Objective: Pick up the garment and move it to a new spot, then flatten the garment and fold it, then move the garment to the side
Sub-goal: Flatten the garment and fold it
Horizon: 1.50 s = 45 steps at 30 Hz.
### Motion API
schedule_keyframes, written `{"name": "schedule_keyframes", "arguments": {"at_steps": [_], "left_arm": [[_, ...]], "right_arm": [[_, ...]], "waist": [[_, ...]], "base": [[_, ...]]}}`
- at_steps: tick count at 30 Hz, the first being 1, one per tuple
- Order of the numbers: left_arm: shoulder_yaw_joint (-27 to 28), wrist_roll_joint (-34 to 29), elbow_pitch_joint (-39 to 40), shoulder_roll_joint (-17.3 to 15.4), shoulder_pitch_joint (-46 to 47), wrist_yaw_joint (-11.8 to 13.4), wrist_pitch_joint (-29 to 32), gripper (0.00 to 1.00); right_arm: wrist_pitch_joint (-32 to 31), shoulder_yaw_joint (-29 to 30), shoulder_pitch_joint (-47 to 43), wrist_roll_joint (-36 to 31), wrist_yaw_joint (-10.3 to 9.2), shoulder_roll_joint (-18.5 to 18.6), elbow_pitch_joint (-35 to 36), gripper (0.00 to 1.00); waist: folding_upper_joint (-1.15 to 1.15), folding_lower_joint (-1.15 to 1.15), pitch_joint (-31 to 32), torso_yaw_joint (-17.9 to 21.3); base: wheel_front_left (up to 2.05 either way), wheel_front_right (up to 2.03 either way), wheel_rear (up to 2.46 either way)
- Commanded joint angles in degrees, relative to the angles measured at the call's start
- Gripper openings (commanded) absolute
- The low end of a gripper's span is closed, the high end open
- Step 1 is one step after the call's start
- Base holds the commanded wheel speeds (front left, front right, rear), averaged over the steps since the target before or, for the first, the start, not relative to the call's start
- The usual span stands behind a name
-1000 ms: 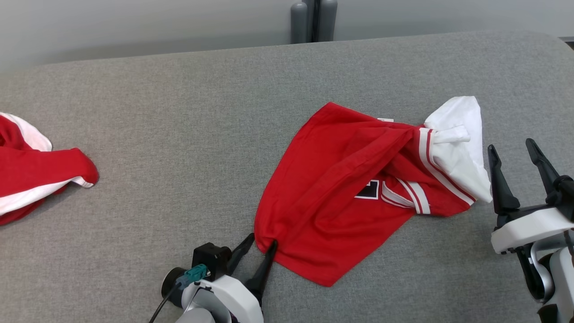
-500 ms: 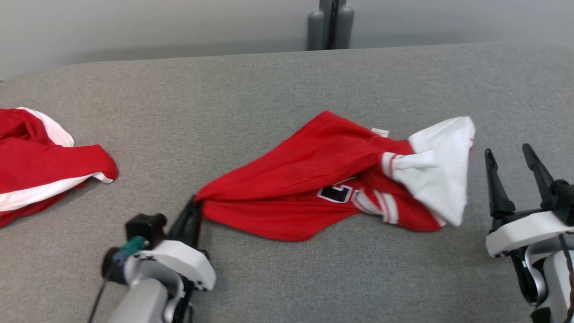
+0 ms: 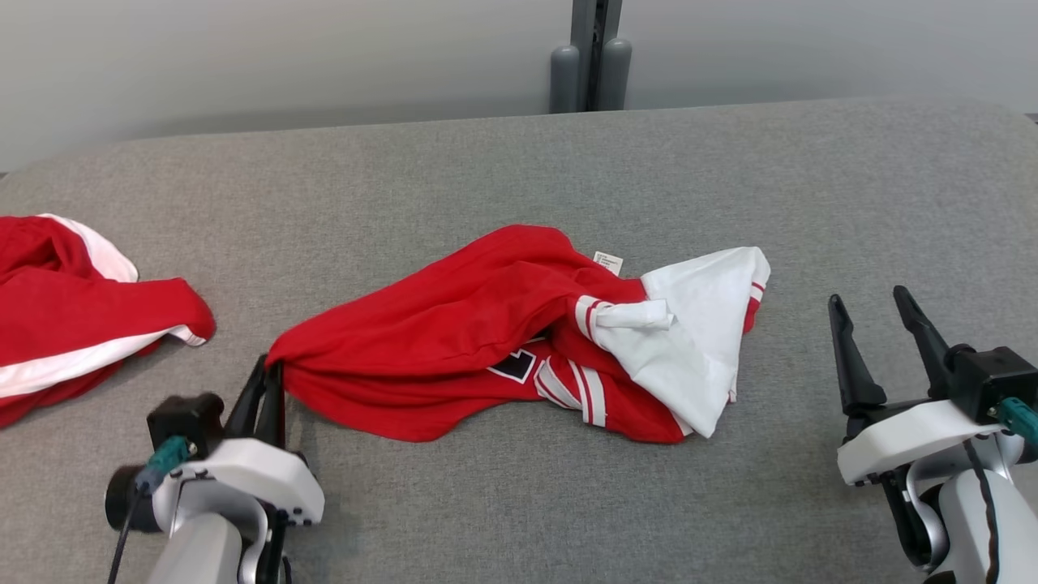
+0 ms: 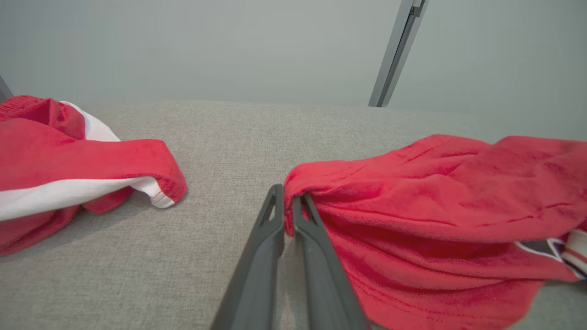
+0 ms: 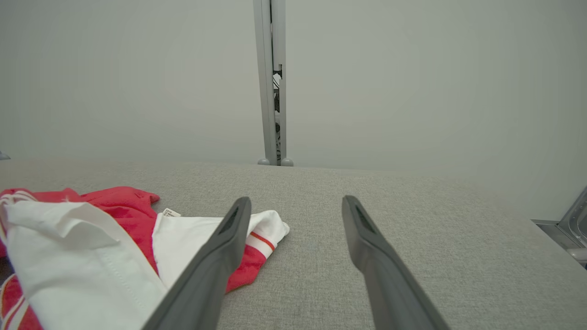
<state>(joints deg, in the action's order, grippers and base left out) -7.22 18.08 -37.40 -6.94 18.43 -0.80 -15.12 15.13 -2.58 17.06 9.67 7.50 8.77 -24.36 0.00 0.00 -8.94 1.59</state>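
A crumpled red garment (image 3: 454, 341) with white sleeves and striped trim lies mid-table, stretched out toward the left. My left gripper (image 3: 268, 375) is shut on its left corner, and the left wrist view shows the red garment (image 4: 435, 201) bunched between that left gripper (image 4: 288, 206) at its tips. The white sleeve end (image 3: 697, 324) trails to the right. My right gripper (image 3: 868, 304) stands open to the right of the garment, apart from it. In the right wrist view that right gripper (image 5: 297, 205) holds nothing, with the white sleeve (image 5: 69, 256) lying to its left.
A second red and white garment (image 3: 65, 308) lies heaped at the table's left edge, also seen as a red and white heap (image 4: 55, 169) from the left wrist. A grey post (image 3: 589, 57) stands behind the grey padded table (image 3: 519, 162). A metal fixture (image 5: 568, 229) sits off the table's right end.
My left gripper has dragged the garment's corner leftward, pulling the whole garment across the table and stretching it out. The head camera has shifted. The right gripper stays open.
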Motion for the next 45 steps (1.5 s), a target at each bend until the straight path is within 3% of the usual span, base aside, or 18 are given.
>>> {"name": "schedule_keyframes", "arguments": {"at_steps": [1, 2, 9, 17, 28, 45], "left_arm": [[0.5, -0.4, -0.1, -0.1, -0.5, -0.1, 0.0, 0.89], [1.1, -0.7, -0.4, 0.3, -1.4, 0.2, 0.0, 1.00], [5.5, -4.5, 2.6, 2.2, -7.5, 3.3, 0.0, 1.00], [7.7, -8.3, 8.0, 3.3, -13.4, 3.0, 0.0, 1.00], [6.2, -11.4, 12.0, 3.9, -17.4, 2.3, 0.0, 1.00], [2.0, -9.5, 12.3, 3.9, -13.8, 2.4, 0.0, 1.00]], "right_arm": [[0.0, -0.1, -0.4, 0.1, -0.02, -0.1, 0.0, 1.00], [0.0, -0.2, -0.7, 0.1, -0.02, -0.3, 0.0, 1.00], [0.0, -0.9, -2.7, -0.2, -0.02, -2.4, 0.5, 1.00], [0.0, -2.6, -6.5, -0.6, -0.02, -4.7, 1.1, 1.00], [0.0, -7.7, -9.4, 1.0, -0.02, -5.7, -4.3, 1.00], [0.0, -8.2, -2.6, 9.5, -0.01, -5.7, -11.9, 1.00]], "waist": [[0.00, 0.00, 0.2, 0.2], [0.00, 0.00, 0.4, 0.4], [0.00, 0.00, 2.4, 0.9], [0.00, 0.00, 5.5, 0.1], [0.00, 0.00, 7.2, -1.2], [0.00, 0.00, 1.5, -4.4]], "base": [[0.00, 0.00, 0.00], [0.00, 0.00, 0.00], [0.00, 0.00, 0.00], [0.00, 0.00, 0.00], [0.00, 0.00, 0.00], [0.00, 0.00, 0.00]]}}
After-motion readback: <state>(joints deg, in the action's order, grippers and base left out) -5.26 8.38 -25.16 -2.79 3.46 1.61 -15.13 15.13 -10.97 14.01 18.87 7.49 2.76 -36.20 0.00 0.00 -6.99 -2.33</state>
